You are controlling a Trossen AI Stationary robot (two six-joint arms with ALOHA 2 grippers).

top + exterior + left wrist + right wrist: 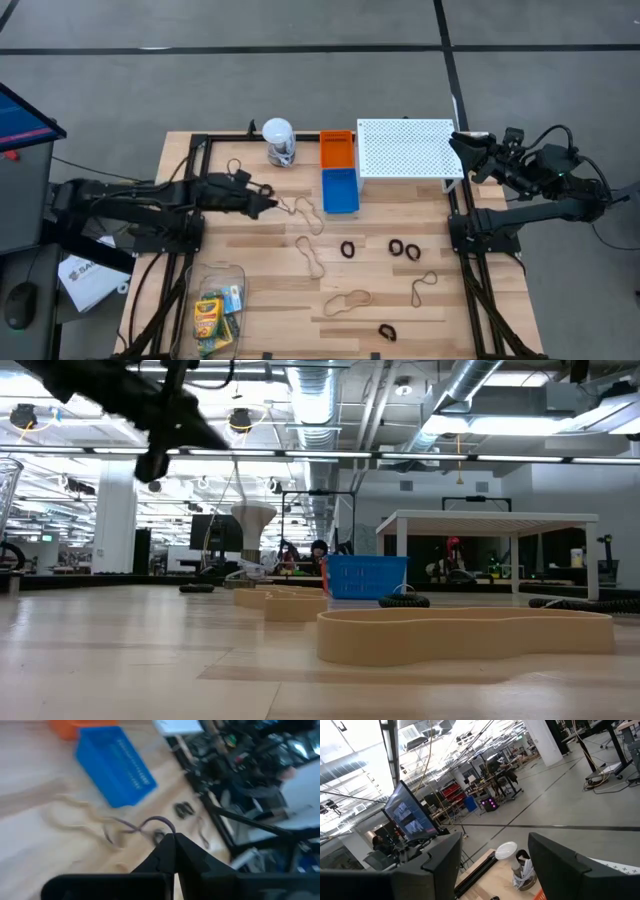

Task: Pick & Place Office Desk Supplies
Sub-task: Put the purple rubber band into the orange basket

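Note:
My left gripper [272, 207] reaches from the table's left toward the middle, raised above the wood [150, 466], and is shut on a thin rubber band [303, 212]. Other tan rubber bands [310, 256] [346, 300] [425, 286] lie flat on the table, as do black ring clips [348, 249] [403, 247] [387, 331]. The yellow-and-green crayon boxes [210, 318] sit inside a clear container at the near left. My right gripper [468, 150] waits open at the far right, beside the white shelf. My left gripper pinches the rubber band at one end of its loop [165, 824], between the two fingertips [172, 840]. The loop curves out past the tips and trails off toward the blue bin. Whether its far end lies on the table I cannot tell.
A blue bin [340, 190] and an orange bin [336, 150] stand at the far middle, next to the white perforated shelf [405, 150]. A white-lidded jar [279, 142] stands left of them. Black frame rails run along both table sides.

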